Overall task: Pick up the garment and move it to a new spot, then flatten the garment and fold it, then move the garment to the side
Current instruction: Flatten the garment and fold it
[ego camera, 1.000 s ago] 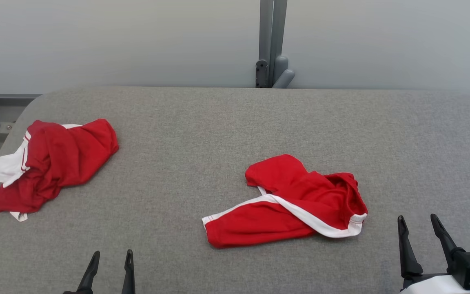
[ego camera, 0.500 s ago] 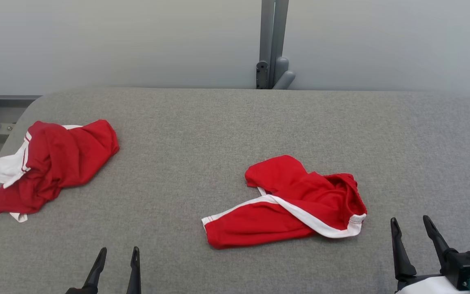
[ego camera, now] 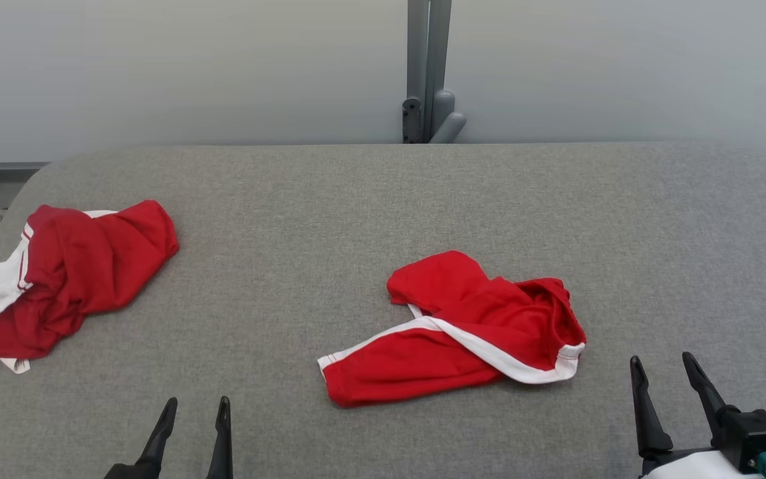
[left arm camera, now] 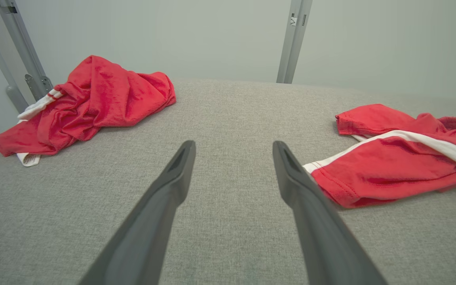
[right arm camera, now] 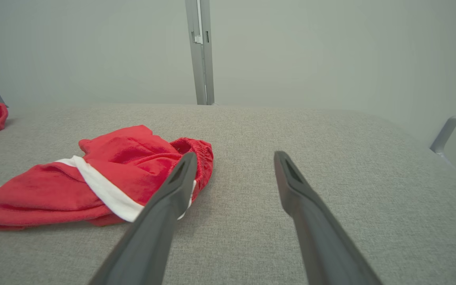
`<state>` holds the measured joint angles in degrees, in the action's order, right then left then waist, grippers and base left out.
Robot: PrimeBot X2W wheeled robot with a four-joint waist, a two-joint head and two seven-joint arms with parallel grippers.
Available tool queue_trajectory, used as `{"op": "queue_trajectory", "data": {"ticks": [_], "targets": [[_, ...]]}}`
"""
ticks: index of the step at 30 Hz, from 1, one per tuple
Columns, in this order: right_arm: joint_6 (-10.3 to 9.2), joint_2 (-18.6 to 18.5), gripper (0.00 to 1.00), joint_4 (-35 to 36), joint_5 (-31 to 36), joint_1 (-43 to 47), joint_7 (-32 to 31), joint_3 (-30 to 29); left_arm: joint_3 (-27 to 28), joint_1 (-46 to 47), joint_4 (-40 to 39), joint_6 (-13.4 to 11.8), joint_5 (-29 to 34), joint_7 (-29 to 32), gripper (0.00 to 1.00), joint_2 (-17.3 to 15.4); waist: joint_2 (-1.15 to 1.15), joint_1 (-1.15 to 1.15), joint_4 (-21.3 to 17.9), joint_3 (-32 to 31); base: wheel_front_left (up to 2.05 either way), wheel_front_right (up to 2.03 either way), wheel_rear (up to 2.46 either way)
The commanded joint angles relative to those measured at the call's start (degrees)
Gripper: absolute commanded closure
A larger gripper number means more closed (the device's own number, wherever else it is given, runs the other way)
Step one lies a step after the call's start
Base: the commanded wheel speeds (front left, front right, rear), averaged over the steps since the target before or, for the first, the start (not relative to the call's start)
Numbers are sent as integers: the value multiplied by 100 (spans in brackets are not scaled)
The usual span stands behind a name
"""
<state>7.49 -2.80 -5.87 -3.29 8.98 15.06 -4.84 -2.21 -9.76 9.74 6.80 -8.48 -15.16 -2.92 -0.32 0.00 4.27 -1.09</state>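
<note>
Now, vs. 1 s ago: whole head view has slid left, post and both cloths alike, so that is the camera turning, not the things. Both cloths keep the same lie and folds. Against that shift my left hand (ego camera: 197, 400) has crept fwd and inward over the desk (ego camera: 356, 199). My right hand (ego camera: 661, 358) sits about where it was rel. to the cloth.

Hands: both w/ fingers spread wide and nothing between them.

Task item: red garment w/ white stripe (ego camera: 463, 332) lies crumpled a bit right of desk centre. Elastic waistband end faces my right hand, striped hem end faces my left. Right hand is near the waistband end but apart from it in head view. In right wrist view one finger overlaps the waistband, contact not discernible. In left wrist view the hem end lies just beside my left hand's (left arm camera: 232, 144) right finger.

Other item: second red garment (ego camera: 70, 273), w/ white part, is bunched hard by the desk's left edge, well apart from the first.

Edges/room: far edge runs straight below the grey wall (ego camera: 157, 66), corners rounded, metal post (ego camera: 426, 66) behind mid-edge. Bare grey cloth between the two garments, a wide bare strip behind them, and a broad bare area right of the striped one out to the right edge.
</note>
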Motion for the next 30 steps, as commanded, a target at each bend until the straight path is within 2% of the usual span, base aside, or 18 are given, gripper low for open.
{"op": "queue_trajectory", "data": {"ticks": [1,15,30], "targets": [[1,-18,0,-20,-29,-39,17,16,-12,116,22,13,-44,2,0,1,32,0,-39,-5,0,0,0],[1,-18,0,-68,-124,22,17,80,-41,175,99,19,-71,3,0,0,32,0,-345,-60,0,0,0],[1,-18,0,-79,-135,36,17,72,-61,161,122,-2,-107,3,0,-1,32,0,-380,-81,0,0,0]]}}
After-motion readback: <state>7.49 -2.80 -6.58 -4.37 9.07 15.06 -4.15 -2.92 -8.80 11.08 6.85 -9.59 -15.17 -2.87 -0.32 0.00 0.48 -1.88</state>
